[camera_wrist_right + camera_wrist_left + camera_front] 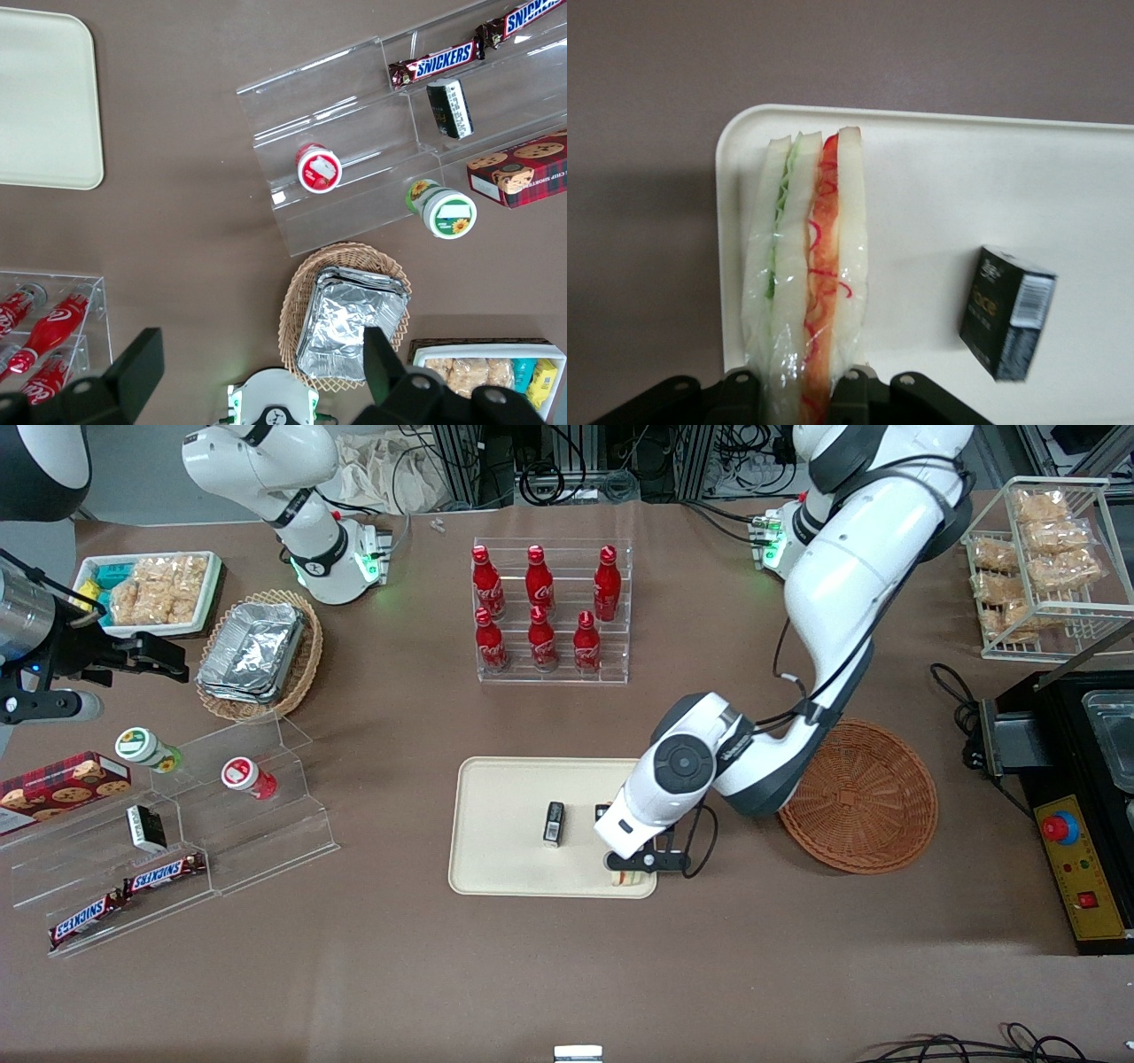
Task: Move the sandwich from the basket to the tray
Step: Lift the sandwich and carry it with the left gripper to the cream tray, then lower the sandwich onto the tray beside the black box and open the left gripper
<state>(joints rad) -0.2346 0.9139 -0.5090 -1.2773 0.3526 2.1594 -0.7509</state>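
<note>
The wrapped sandwich (806, 266) stands on its edge in a corner of the cream tray (948, 195), white bread with red and green filling showing. My left gripper (799, 394) is shut on the sandwich, a finger pressing each bread side. In the front view the gripper (631, 868) is over the tray's (505, 824) corner nearest the front camera, toward the working arm's end, and a bit of sandwich (627, 879) shows under it. The reddish-brown basket (864, 797) lies empty on the table beside the tray.
A small black box (554, 823) stands on the tray, also in the left wrist view (1007, 312). A rack of red cola bottles (549, 611) stands farther from the front camera. Acrylic snack shelves (168, 833) and a tan basket with foil containers (257, 651) lie toward the parked arm's end.
</note>
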